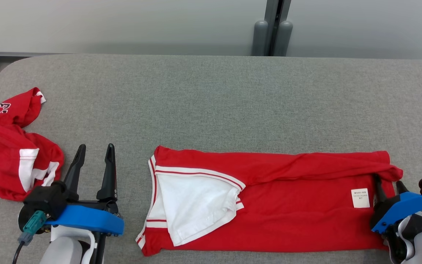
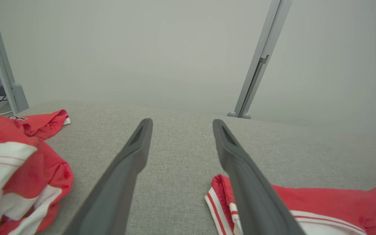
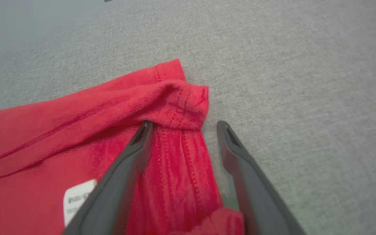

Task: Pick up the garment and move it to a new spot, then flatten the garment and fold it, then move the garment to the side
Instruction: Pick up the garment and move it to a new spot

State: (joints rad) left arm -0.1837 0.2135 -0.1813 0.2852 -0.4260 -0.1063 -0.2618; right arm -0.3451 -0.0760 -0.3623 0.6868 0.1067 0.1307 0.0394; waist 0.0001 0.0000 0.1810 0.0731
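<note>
The red garment (image 1: 288, 205) lies stretched out left to right on the grey table (image 1: 211, 95), folded lengthwise. A white inner panel shows near its left end and a white label (image 1: 360, 198) near its right end. My right gripper (image 1: 388, 181) stands open at the garment's right hem. In the right wrist view the bunched red hem (image 3: 181, 107) lies between and just beyond the fingertips of the right gripper (image 3: 184, 125). My left gripper (image 1: 95, 146) is open over bare table, left of the garment's left end. In the left wrist view the left gripper (image 2: 182, 121) has nothing between its fingers, and the garment (image 2: 338, 199) lies at the lower right.
A second red and white garment (image 1: 9, 150) lies crumpled at the table's left edge, close to my left arm, and also appears as the crumpled garment (image 2: 21, 163) in the left wrist view. Grey posts (image 1: 272, 36) stand behind the table's far edge.
</note>
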